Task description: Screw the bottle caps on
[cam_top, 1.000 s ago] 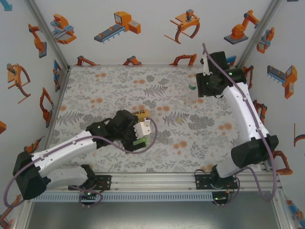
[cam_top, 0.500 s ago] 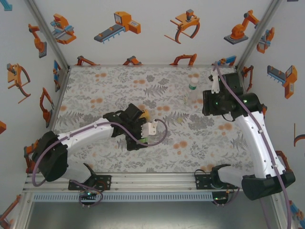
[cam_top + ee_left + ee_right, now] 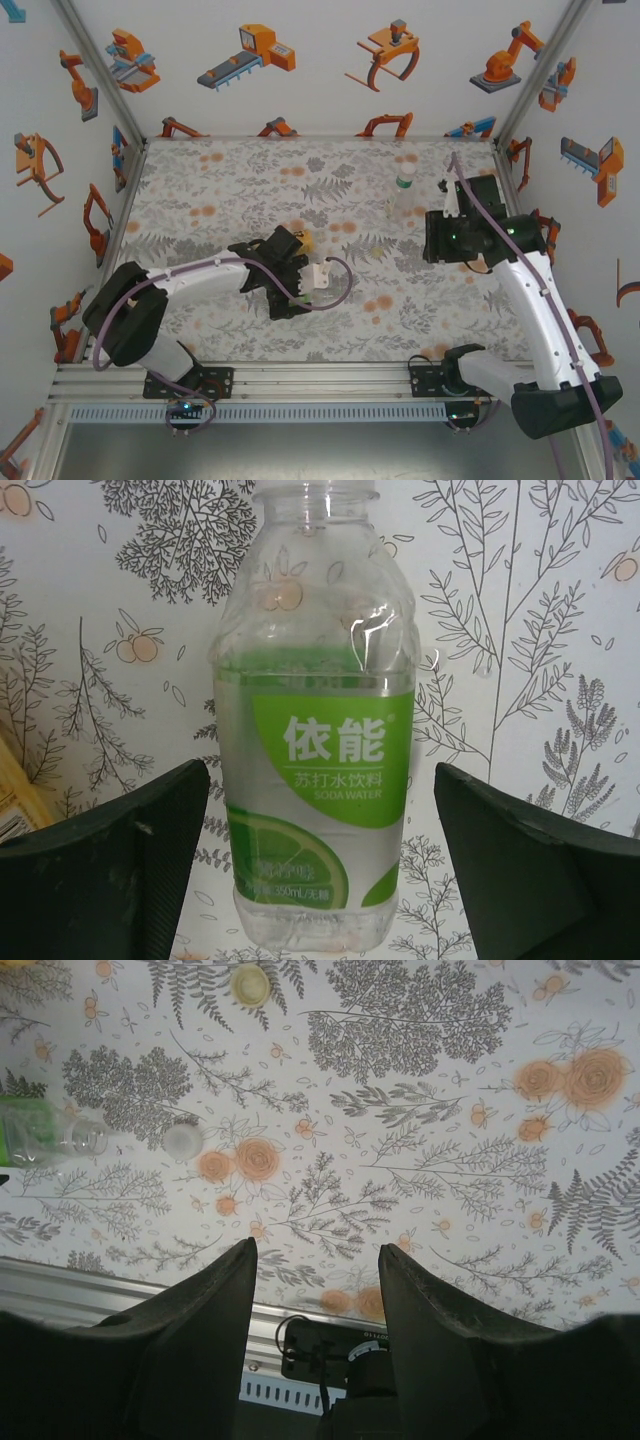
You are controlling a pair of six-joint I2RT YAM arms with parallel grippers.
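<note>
A clear bottle with a green label point(image 3: 315, 770) lies on the floral table, its neck open and pointing away. My left gripper point(image 3: 320, 880) is open, one finger point(image 3: 110, 870) on each side of the bottle with a gap to both. In the top view this gripper point(image 3: 285, 285) sits just in front of the amber bottle point(image 3: 298, 240). My right gripper point(image 3: 315, 1250) is open and empty above the table. It looks down on a pale yellow cap point(image 3: 250, 982), a whitish cap point(image 3: 183, 1140) and the green-label bottle point(image 3: 40, 1132). A clear bottle point(image 3: 403, 192) with a white cap stands at the back right.
The amber bottle's yellow label edge point(image 3: 15, 790) lies close to my left finger. The metal front rail point(image 3: 120, 1280) and the right arm's base point(image 3: 370, 1350) lie below the right gripper point(image 3: 440, 235). Frame posts and walls enclose the table point(image 3: 200, 180).
The right arm has pulled back from the standing bottle toward the right and the near side. The left gripper has shifted a little right over the green-label bottle, and its jaws have narrowed slightly.
</note>
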